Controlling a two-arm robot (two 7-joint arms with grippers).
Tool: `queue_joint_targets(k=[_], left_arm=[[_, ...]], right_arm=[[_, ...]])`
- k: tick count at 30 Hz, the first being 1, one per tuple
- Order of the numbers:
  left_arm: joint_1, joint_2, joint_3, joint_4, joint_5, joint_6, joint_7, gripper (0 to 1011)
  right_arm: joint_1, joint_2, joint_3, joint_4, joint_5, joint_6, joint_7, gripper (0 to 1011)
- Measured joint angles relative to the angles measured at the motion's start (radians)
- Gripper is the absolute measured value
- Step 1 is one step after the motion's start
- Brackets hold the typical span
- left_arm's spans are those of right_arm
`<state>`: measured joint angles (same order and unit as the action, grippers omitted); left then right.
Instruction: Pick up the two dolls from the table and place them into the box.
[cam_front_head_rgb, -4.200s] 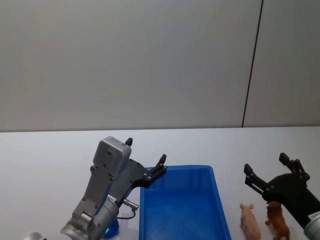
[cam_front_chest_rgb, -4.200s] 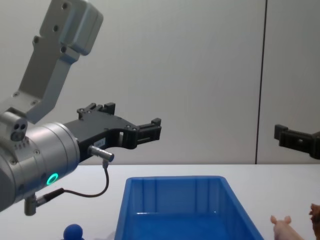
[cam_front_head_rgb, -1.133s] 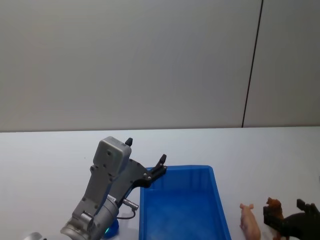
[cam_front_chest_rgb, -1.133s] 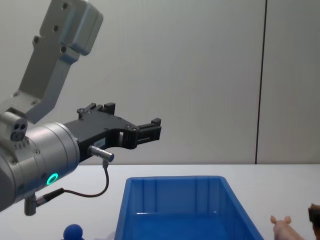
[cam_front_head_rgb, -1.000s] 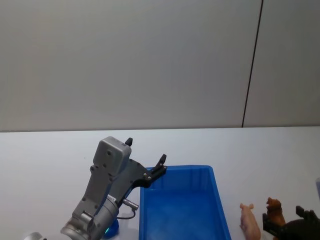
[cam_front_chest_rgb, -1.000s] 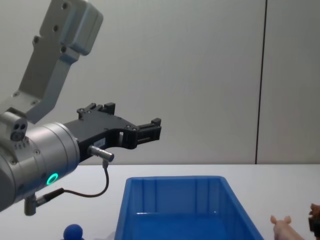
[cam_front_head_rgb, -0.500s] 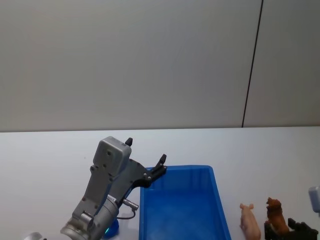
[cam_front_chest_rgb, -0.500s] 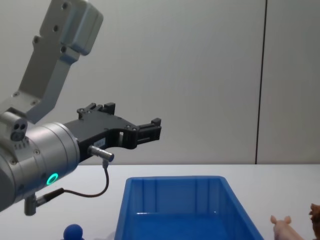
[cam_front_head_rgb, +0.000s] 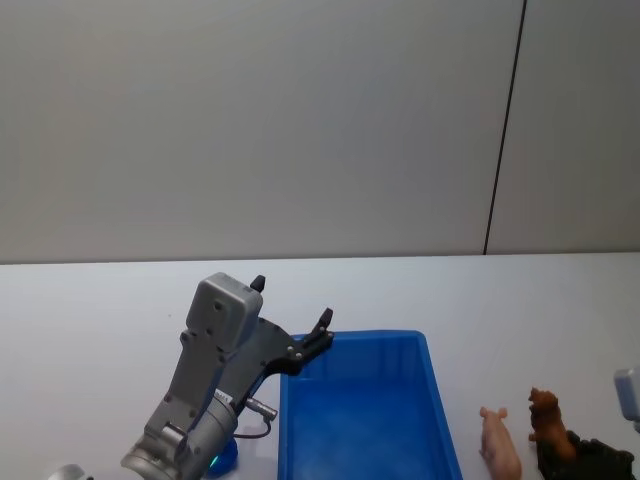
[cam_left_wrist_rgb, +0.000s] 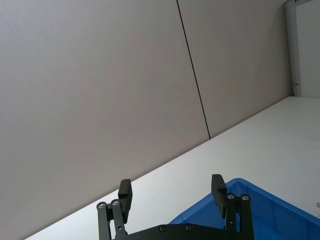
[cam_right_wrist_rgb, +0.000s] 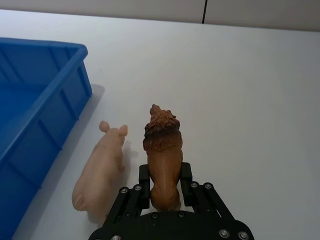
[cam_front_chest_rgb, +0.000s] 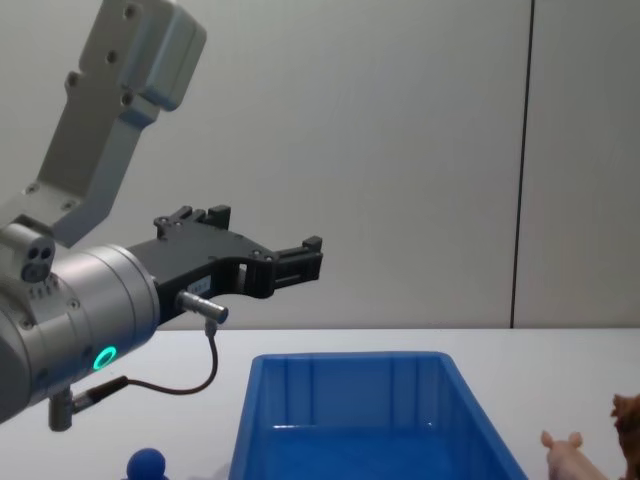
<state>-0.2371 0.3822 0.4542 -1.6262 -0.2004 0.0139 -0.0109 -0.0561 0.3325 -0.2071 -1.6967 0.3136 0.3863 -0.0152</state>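
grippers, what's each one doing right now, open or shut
Left gripper: jaws open, holding nothing.
Right gripper: jaws shut on the reddish-brown doll.

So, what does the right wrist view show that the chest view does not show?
Of the two, the right wrist view adds the right claw shut on the reddish-brown doll, and the whole pink doll lying beside it, apart from the box. The chest view adds the left claw, open and high above the table, and the blue doll, its round head left of the box. Both share the box, the pink doll and part of the reddish-brown doll.
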Motion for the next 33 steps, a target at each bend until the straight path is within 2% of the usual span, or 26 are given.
queue_joint_targets(k=[7, 14, 23, 33], left_arm=[[0.000, 0.000, 0.000, 0.000, 0.000, 0.000, 0.000, 1001], [0.000, 0.000, 0.000, 0.000, 0.000, 0.000, 0.000, 1001], [0.000, 0.000, 0.000, 0.000, 0.000, 0.000, 0.000, 1001], [0.000, 0.000, 0.000, 0.000, 0.000, 0.000, 0.000, 1001]], right_arm=[[0.005, -0.002, 0.002, -0.019, -0.014, -0.018, 0.000, 343], [0.020, -0.009, -0.001, -0.034, -0.031, -0.039, 0.033, 342], [0.055, -0.031, -0.019, -0.033, -0.048, -0.058, 0.119, 342], [0.110, -0.073, -0.051, -0.004, -0.067, -0.063, 0.241, 342]])
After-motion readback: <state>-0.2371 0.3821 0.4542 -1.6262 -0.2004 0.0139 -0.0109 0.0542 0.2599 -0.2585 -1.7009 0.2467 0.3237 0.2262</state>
